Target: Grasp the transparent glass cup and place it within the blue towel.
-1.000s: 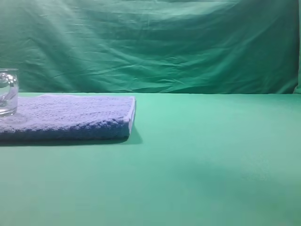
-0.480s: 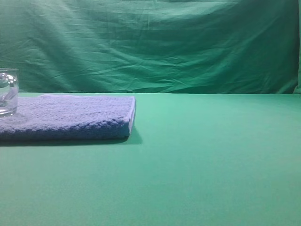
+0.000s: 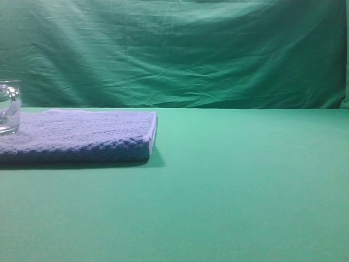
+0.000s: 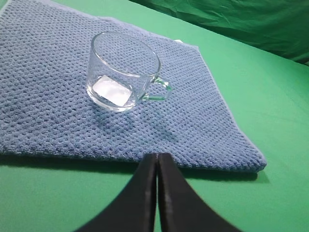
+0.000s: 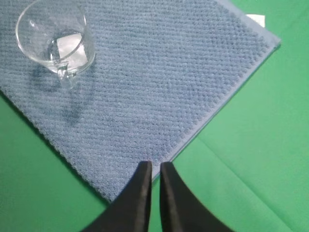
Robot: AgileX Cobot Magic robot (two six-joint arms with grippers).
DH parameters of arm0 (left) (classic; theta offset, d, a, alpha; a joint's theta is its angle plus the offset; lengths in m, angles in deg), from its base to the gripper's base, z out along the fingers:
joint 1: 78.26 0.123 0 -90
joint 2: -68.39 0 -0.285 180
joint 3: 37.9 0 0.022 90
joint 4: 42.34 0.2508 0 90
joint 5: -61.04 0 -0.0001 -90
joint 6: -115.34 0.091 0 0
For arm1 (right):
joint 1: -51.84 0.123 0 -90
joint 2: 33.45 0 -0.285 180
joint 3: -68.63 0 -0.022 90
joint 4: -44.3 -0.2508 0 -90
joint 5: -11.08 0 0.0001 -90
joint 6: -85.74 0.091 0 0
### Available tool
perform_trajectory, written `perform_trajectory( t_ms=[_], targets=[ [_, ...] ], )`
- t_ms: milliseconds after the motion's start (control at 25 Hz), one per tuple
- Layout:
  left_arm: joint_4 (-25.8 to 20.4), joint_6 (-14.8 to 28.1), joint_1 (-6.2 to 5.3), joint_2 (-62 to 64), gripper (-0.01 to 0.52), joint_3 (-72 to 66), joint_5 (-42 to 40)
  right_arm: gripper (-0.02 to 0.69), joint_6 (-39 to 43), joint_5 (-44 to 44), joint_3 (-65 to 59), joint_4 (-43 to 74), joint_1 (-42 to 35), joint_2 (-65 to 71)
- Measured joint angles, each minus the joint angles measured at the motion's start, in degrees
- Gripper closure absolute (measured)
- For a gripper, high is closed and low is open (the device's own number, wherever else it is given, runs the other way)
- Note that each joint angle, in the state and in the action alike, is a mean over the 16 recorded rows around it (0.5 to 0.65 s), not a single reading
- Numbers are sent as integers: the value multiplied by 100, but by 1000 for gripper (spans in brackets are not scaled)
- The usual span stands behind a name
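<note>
The transparent glass cup (image 3: 8,106) stands upright on the blue towel (image 3: 82,134), cut by the left edge of the exterior view. In the left wrist view the cup (image 4: 123,72) sits near the towel's (image 4: 48,121) middle, handle pointing right. My left gripper (image 4: 157,155) is shut and empty, hovering over the towel's near edge, well apart from the cup. In the right wrist view the cup (image 5: 53,41) is at the top left on the towel (image 5: 159,82). My right gripper (image 5: 155,164) is shut and empty over the towel's edge. Neither gripper shows in the exterior view.
The green cloth-covered table (image 3: 245,180) stretches right of the towel. A green backdrop curtain (image 3: 180,54) hangs behind. A small white label (image 5: 256,20) pokes out at the towel's far corner.
A faint shadow on the table at the lower right has faded away. The cup and the towel have not moved.
</note>
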Motion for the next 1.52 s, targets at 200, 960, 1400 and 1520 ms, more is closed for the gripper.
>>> perform_trajectory(
  t_ms=[200,960,1400,1520],
  targets=[
    [0,0,0,0,514,0,0,611,9,454,-884,-148,-366,-892],
    [0,0,0,0,514,0,0,611,-56,1647,-3783,-674,-3105,-4335],
    [0,0,0,0,514,0,0,611,-219,2437,-5979,-687,-3705,-6575],
    [0,0,0,0,514,0,0,611,-249,2558,-6547,-692,-3731,-7090]
  ],
)
